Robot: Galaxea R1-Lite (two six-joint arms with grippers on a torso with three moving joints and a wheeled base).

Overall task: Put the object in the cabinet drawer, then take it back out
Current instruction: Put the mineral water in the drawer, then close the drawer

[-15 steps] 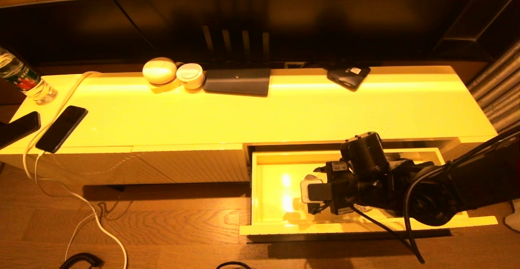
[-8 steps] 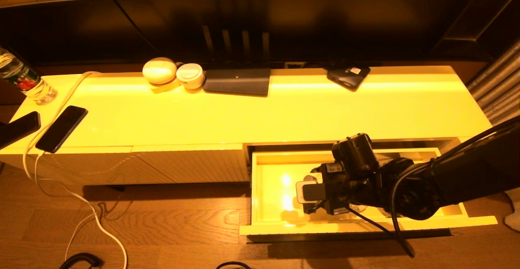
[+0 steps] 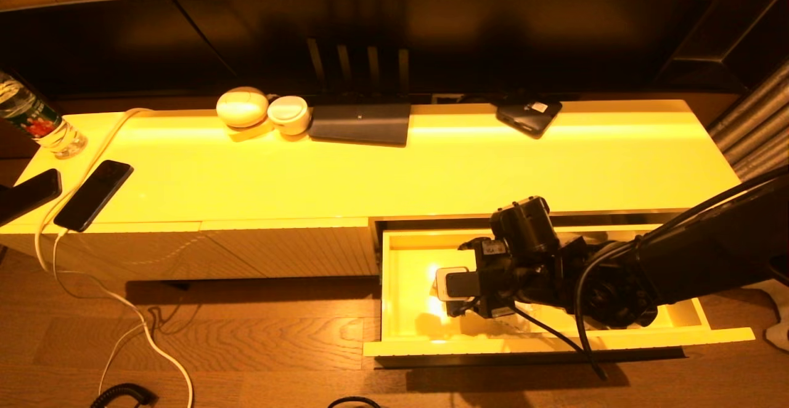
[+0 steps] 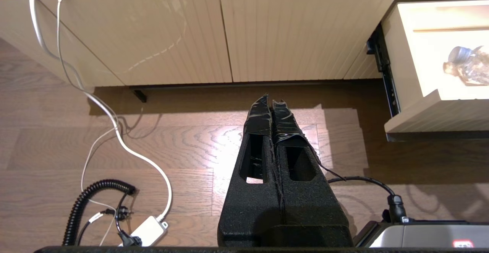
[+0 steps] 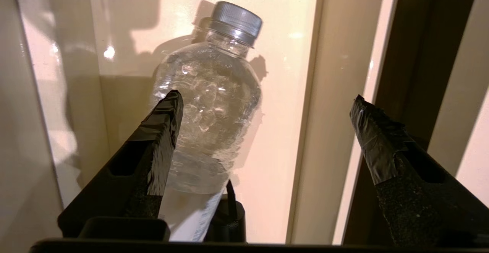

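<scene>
The cabinet drawer (image 3: 555, 342) stands pulled out at the right, its glossy cream-yellow inside (image 5: 282, 54) showing. A clear plastic bottle (image 5: 210, 104) with a grey cap lies on its side on the drawer floor, also in the left wrist view as the bottle (image 4: 464, 64). My right gripper (image 5: 266, 99) hangs open over it. One finger (image 5: 164, 130) overlaps the bottle's side and the other finger (image 5: 376, 138) is over the drawer's wall; neither grips it. In the head view the right arm (image 3: 518, 272) hides the bottle. My left gripper (image 4: 270, 102) is shut and empty above the wooden floor.
On the cabinet top (image 3: 431, 174) lie a phone (image 3: 94, 194) on a white cable, a labelled water bottle (image 3: 37, 121), two white round items (image 3: 265, 109), a dark tablet (image 3: 360, 123) and a black device (image 3: 529, 115). Cables (image 4: 114, 130) trail over the floor.
My right arm has moved left along the open drawer and slightly toward its back, gripper over the bottle. The left arm has not moved.
</scene>
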